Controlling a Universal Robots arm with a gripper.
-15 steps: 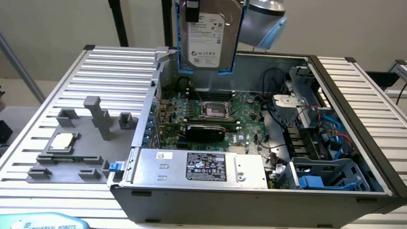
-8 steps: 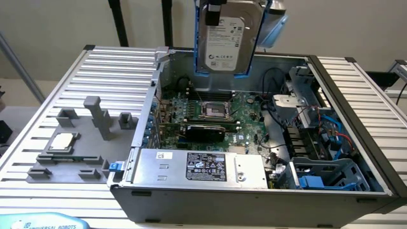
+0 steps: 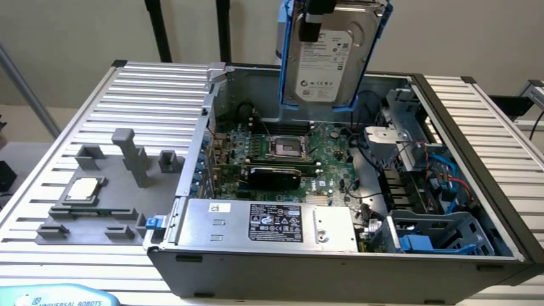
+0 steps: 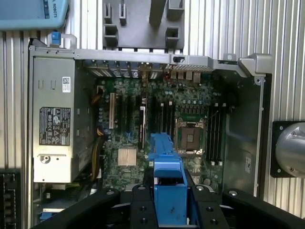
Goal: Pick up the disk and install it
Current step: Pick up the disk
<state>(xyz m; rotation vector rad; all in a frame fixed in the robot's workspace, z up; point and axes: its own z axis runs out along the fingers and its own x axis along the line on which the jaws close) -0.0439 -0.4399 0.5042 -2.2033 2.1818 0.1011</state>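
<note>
An open computer case (image 3: 340, 271) sits on a ribbed table (image 3: 153, 89) beside a grey fixture (image 3: 119, 197) holding a processor chip (image 3: 83, 189).

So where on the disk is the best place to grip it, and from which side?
Its upper short end, from above, as the gripper holds it. The disk hangs upright over the open computer case, with its blue frame down both long edges, so that grip leaves the lower end free to go in.

The exterior view's top edge cuts off my pincer (image 3: 316, 25) and the upper end of the disk (image 3: 355, 29) it grips. The label (image 3: 327, 67) print is too small to read. The disk hides part of the computer case (image 3: 255, 89) behind.
</note>
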